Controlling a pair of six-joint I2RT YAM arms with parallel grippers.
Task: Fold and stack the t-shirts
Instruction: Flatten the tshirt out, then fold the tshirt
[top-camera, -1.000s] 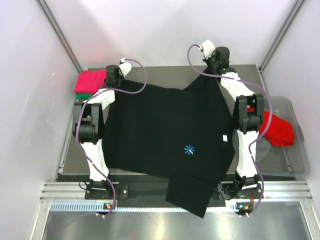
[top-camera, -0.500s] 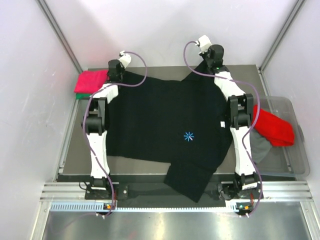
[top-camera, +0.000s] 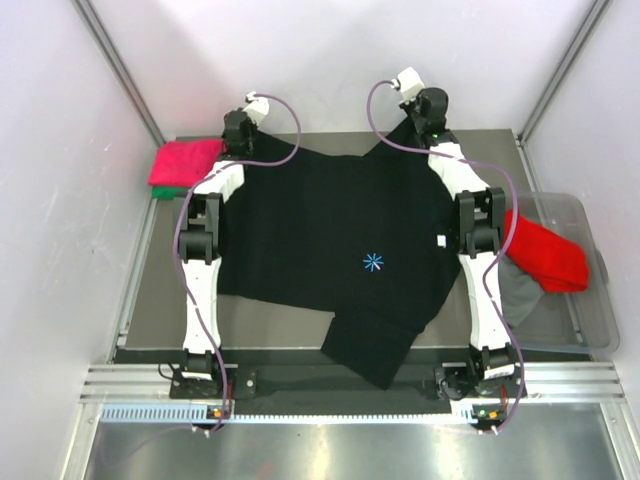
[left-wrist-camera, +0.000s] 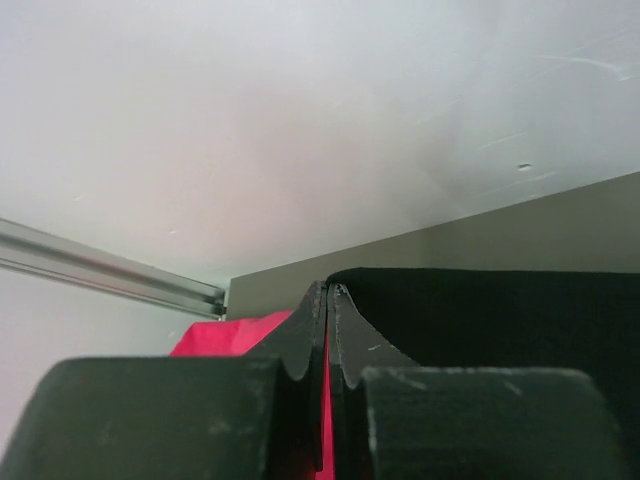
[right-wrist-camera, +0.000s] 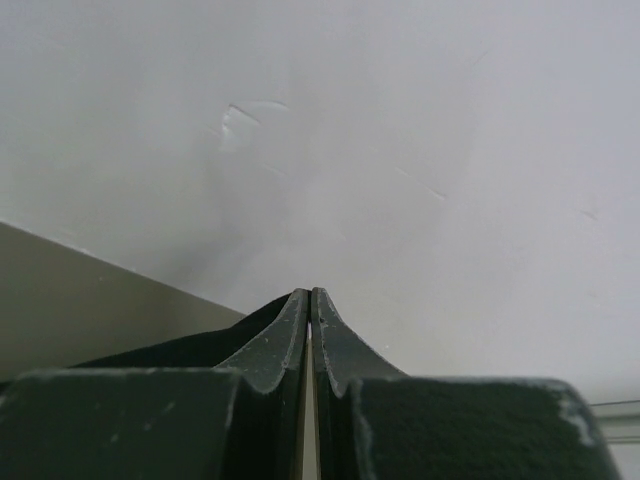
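White walls close in a grey tabletop (top-camera: 150, 290). At its far left corner a folded pink-red t-shirt (top-camera: 185, 160) lies on a green one (top-camera: 160, 192). Just beside them the left arm (top-camera: 205, 230) reaches to the far edge, its jaws clenched on one corner of the black t-shirt (top-camera: 330, 250). That shirt is spread over most of the tabletop, with one sleeve (top-camera: 368, 350) hanging off the near edge. The right arm (top-camera: 478, 225) has its jaws pinched shut on the other far corner. Further right, a red t-shirt (top-camera: 545, 255) and a grey one (top-camera: 520, 292) sit in a clear bin (top-camera: 592, 290).

The step looks like spreading the black t-shirt flat before folding. Doing it well means keeping both corners level and evenly taut and drawing far enough that the sleeve comes up onto the tabletop. Then lower both corners together and let go only once the cloth lies without ripples.
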